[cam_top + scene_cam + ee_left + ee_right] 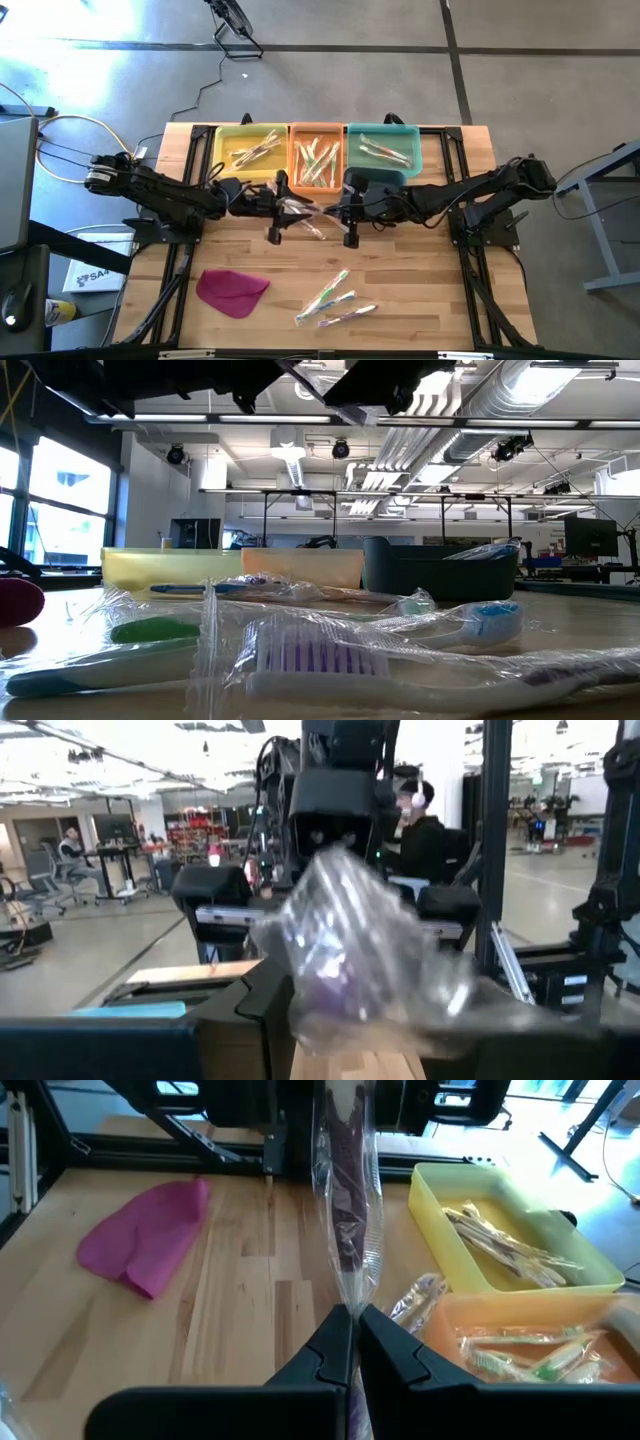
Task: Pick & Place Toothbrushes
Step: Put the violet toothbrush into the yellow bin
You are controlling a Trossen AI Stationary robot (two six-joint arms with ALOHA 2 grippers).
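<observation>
High view places both grippers just in front of the orange bin (pixel 316 130), meeting over one wrapped toothbrush (pixel 303 212) held between them. Right gripper (pixel 352 1342) is clamped near the wrapper's middle, apparently to steady it for a handover. Left gripper (pixel 274 195) stands part open around one end; contact is unclear. More toothbrushes (pixel 335 300) lie well forward of that bin, awaiting sorting.
</observation>
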